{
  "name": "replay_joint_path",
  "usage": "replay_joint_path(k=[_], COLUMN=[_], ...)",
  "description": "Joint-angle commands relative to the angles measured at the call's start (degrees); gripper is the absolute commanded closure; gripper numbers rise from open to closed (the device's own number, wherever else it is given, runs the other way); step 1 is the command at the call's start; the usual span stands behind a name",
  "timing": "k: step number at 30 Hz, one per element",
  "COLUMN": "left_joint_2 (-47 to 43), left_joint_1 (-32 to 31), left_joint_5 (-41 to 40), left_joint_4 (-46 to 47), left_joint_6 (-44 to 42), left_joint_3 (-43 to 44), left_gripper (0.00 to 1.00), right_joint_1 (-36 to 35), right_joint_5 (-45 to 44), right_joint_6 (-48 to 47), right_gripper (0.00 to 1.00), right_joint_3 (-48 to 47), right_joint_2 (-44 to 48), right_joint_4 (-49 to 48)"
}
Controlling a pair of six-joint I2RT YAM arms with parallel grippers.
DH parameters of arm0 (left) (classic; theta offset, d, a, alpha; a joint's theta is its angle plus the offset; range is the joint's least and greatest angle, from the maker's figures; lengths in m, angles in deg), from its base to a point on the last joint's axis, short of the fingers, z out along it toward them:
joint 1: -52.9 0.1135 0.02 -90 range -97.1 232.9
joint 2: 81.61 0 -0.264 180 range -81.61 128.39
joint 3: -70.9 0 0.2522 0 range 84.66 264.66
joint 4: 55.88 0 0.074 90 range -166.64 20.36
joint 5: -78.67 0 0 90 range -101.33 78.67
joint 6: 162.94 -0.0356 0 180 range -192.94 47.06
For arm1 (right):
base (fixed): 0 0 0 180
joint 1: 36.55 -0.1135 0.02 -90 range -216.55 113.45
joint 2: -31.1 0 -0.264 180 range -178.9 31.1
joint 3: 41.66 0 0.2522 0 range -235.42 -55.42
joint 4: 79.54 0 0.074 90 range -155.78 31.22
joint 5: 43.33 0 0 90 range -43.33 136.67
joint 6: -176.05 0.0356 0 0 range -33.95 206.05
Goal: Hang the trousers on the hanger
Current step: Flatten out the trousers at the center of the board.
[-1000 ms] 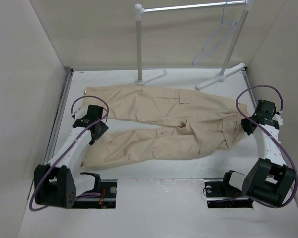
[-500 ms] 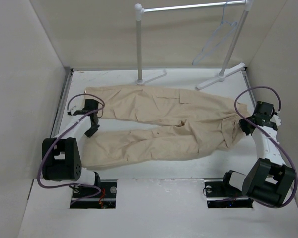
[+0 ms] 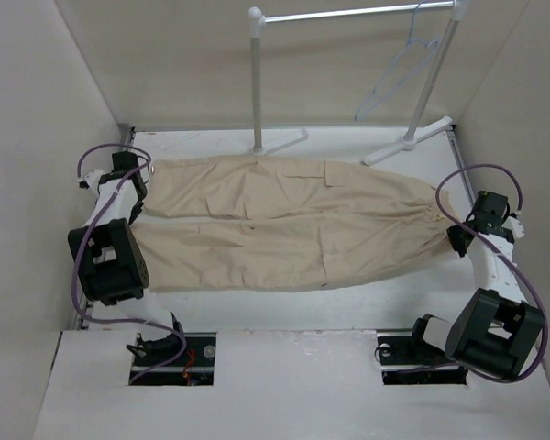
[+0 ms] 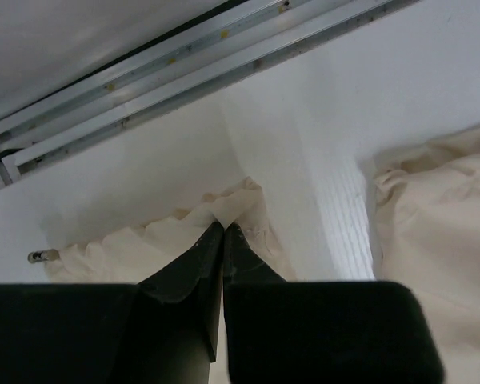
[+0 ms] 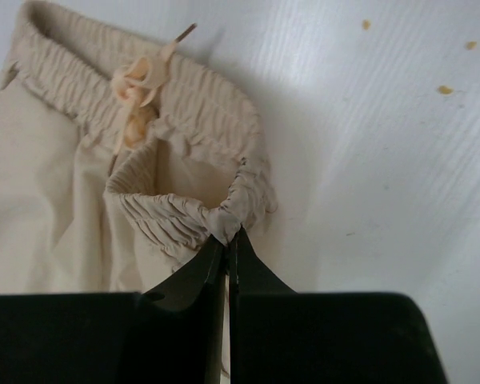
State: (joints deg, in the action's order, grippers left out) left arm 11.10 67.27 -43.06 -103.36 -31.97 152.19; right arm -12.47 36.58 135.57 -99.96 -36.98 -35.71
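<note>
On the tabletop (image 3: 284, 307) the beige cargo trousers (image 3: 284, 225) lie stretched flat between the left gripper (image 4: 224, 228), jaws pinched on a leg hem, and the right gripper (image 5: 228, 236), jaws pinched on the elastic waistband; beyond, the hanger (image 3: 391, 81) hangs from the garment rail (image 3: 348, 12).

1. The overhead view was bright and even, with soft light from above; the white table (image 3: 284, 307) showed no hard glare.
2. Shadows there were faint: a thin grey edge along the near side of the trousers (image 3: 284, 225) and pale smudges by the feet of the garment rail (image 3: 256, 82).
3. The left wrist view was dimmer, with grey shade above the hem. The left gripper (image 4: 222, 238) was a near-black mass (hardly any detail).
4. The right wrist view was crisp on the waistband gathers, with a soft shadow to their right; the right gripper (image 5: 228, 240) was equally dark.
</note>
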Motion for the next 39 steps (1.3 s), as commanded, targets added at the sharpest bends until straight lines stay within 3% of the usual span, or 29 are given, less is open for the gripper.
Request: replay_joint_path(k=[1, 3, 7, 9, 11, 13, 16, 20, 26, 30, 35, 39], left_joint_2=[5.19, 7.48, 4.52, 0.13, -6.1, -14.0, -26.05, -36.97, -37.69, -35.58, -32.34, -30.39], left_joint_1=[0.53, 0.53, -0.96, -2.02, -2.55, -2.55, 1.12, 9.3, 16.6, 20.04, 19.51, 19.25], left_joint_5=[-5.62, -5.46, -2.21, -0.8, 0.78, 3.15, 9.38, 14.76, 15.9, 17.4, 17.66, 19.06], left_joint_4=[-3.72, -4.86, -4.17, -3.82, -4.6, -5.57, -9.25, -14.79, -15.68, -10.68, -3.91, 4.78], left_joint_6=[-1.86, -2.3, -2.65, -2.39, -1.86, -0.55, 3.31, 7.54, 12.37, 12.47, 12.64, 13.52], left_joint_3=[6.99, 10.07, 10.09, 7.9, 4.13, -2.19, -13.08, -23.74, -29.72, -32.8, -34.48, -37.2], left_gripper=[0.97, 0.88, 0.57, 0.47, 0.43, 0.42, 0.43, 0.45, 0.44, 0.44, 0.46, 0.55], right_joint_1=[1.2, 1.28, 0.76, -1.34, -4.59, -7.31, -16.0, -22.35, -31.31, -34.75, -32.65, -25.72], right_joint_5=[-5.72, -6.7, -6.35, -5.91, -6.61, -8.62, -15.2, -13.57, -3.11, -0.47, 3.49, 5.07], right_joint_6=[-1.53, -1.44, -1.09, -1.0, -1.0, -1.44, -2.58, -2.67, 0.58, 0.58, -0.47, 1.45], right_gripper=[0.96, 0.96, 0.88, 0.76, 0.55, 0.41, 0.32, 0.3, 0.32, 0.32, 0.31, 0.34], right_joint_3=[-1.78, -1.35, 0.32, -0.11, -1.69, -3.97, -7.48, -8.99, -2.33, 2.16, 5.86, 7.0], right_joint_2=[0.13, 0.22, 1.53, 3.2, 4.87, 7.33, 12.33, 16.91, 23.42, 25.36, 26.32, 27.73], right_joint_4=[2.19, 3.59, 4.04, 3.78, 4.47, 6.57, 8.78, 9.4, 8.7, 8.34, 8.26, 9.66])
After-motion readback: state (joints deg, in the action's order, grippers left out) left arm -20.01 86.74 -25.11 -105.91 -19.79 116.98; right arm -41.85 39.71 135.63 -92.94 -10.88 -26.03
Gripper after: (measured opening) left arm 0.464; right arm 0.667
